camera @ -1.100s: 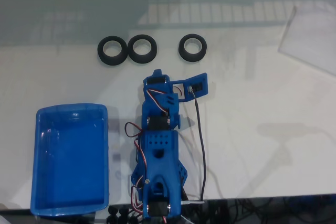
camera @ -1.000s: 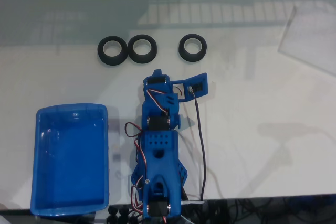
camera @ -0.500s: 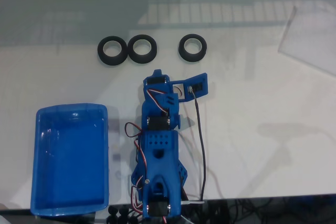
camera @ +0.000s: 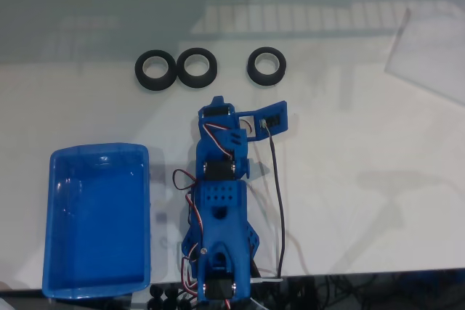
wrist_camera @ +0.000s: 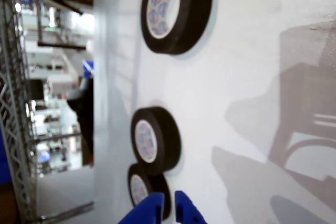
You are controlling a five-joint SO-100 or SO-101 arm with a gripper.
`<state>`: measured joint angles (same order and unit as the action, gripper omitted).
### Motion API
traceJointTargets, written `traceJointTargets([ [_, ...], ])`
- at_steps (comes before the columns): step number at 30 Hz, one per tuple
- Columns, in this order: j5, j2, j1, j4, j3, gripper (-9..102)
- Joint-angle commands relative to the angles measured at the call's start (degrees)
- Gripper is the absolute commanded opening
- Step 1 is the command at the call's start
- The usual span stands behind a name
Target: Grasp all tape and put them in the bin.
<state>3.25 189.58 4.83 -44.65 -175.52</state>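
White table, blue bin holding nothing, three tape rolls beyond, gripper closed, empty.

Three black tape rolls, whose pale cores carry a small blue-and-red printed pattern in the wrist view, lie on a white worktop beside a bright blue bin, a bright blue arm with red, white and black wires, and its blue end effector.
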Motion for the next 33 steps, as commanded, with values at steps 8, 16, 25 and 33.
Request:
traceJointTargets([
  [8,0.44,0.88,0.0,-0.09,-2.11,0],
  [16,1.32,0.88,-0.44,-0.26,-2.11,21],
  [25,3.25,-24.79,-1.49,-0.18,19.42,28],
  [33,5.89,-65.57,-3.16,-5.54,54.49,29],
])
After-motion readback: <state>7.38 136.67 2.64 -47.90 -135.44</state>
